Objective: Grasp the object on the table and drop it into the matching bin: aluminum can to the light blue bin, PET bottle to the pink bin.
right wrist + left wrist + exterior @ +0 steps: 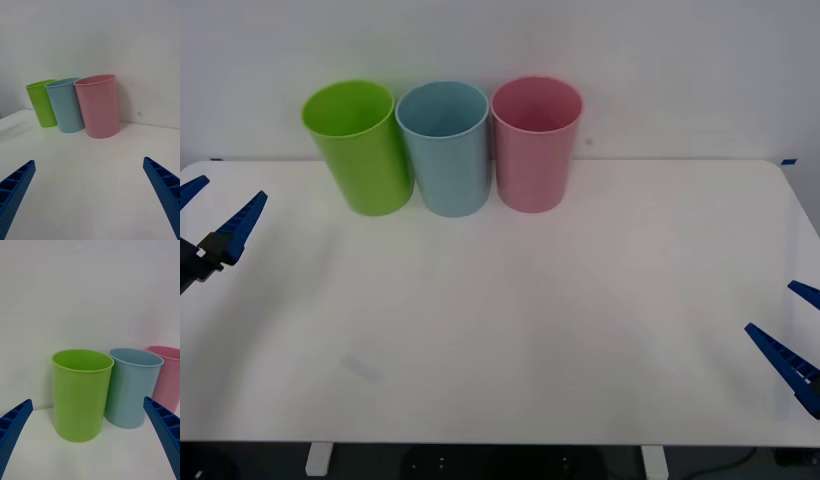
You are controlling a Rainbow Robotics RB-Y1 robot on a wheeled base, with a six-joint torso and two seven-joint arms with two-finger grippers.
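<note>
The aluminum can and the PET bottle are out of view; nothing lies on the white table. At the table's far edge the light blue bin stands upright, with the pink bin touching it on the right. My left gripper hovers open over the table's left edge, holding nothing. Over the near right corner my right gripper is open too, and nothing is between its fingers.
A lime green bin stands left of the light blue one, close against it. A white wall rises right behind the three bins. The broad tabletop stretches between the two arms.
</note>
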